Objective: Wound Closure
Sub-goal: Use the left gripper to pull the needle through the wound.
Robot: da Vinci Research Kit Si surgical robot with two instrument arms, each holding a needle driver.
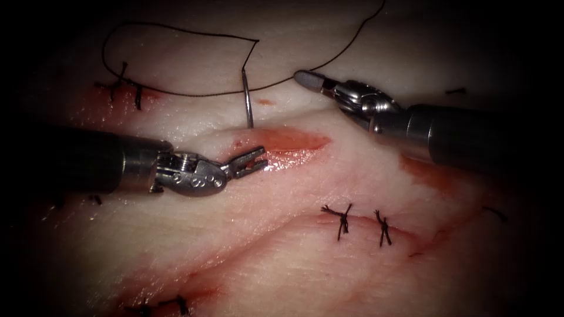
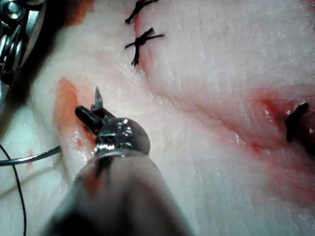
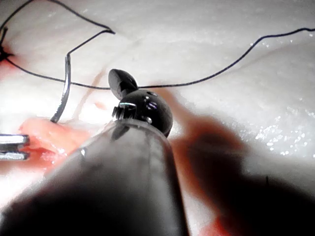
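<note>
We see the needle (image 1: 248,101) standing upright in the tissue (image 1: 282,258) at the cut's (image 1: 294,141) upper edge, held by neither tool; left tool (image 1: 251,161) jaws apart, nearer, just below it; right tool (image 1: 308,79) jaws together, empty, to its right; thread (image 1: 176,32) trails above.

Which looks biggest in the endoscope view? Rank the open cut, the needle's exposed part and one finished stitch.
1. The open cut, widest.
2. The needle, standing in the tissue at the cut's upper edge, held by neither gripper.
3. A finished stitch, though close to the needle's length.

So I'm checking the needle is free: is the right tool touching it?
Apart. The endoscope view shows bare tissue between the right tool and the needle.
</note>
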